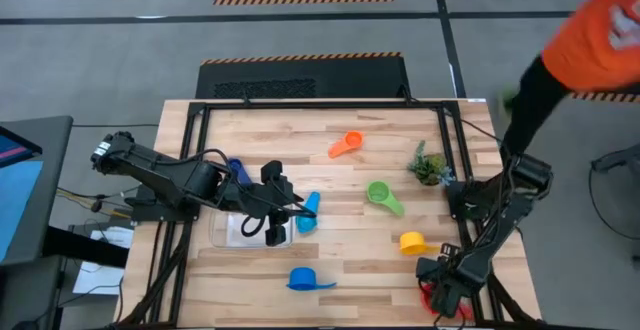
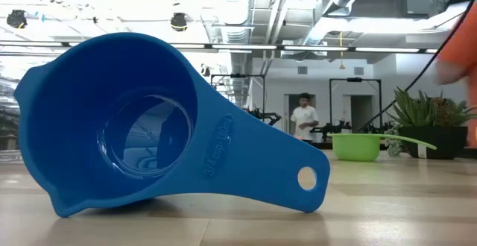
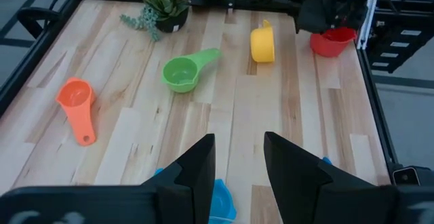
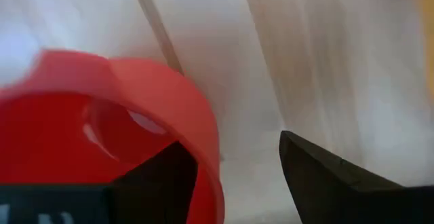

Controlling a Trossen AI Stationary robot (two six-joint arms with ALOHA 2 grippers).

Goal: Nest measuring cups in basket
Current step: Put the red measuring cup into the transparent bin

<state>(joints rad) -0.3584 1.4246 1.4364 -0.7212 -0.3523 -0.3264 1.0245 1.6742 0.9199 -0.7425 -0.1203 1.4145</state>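
Note:
My left gripper (image 1: 293, 210) (image 3: 237, 159) is open and hovers at the clear basket's (image 1: 226, 233) right end. Just below its fingertips lies a light-blue cup (image 1: 308, 212) (image 3: 221, 202). A dark-blue cup (image 1: 237, 170) lies behind the basket. On the table are orange (image 1: 346, 145), green (image 1: 383, 196), yellow (image 1: 412, 242) and blue (image 1: 305, 280) (image 2: 149, 127) cups. My right gripper (image 1: 438, 288) (image 4: 237, 176) is open and low over the red cup (image 4: 102, 108) (image 3: 332, 41) at the table's near right corner. One finger is over the cup's hollow and the other is outside its wall. My right gripper comes at the red cup from above, with the cup's rim wall (image 4: 207, 163) between its open fingers. One finger (image 4: 156, 180) lies close along the wall's inner side. I cannot tell whether it touches. The cup sits on the table.
A small potted plant (image 1: 428, 165) (image 3: 165, 3) stands at the far right, near the green cup. A black frame rims the table (image 1: 300, 110). A person in orange (image 1: 590, 40) moves beyond the far right corner. Bare wood lies between the basket and the yellow cup.

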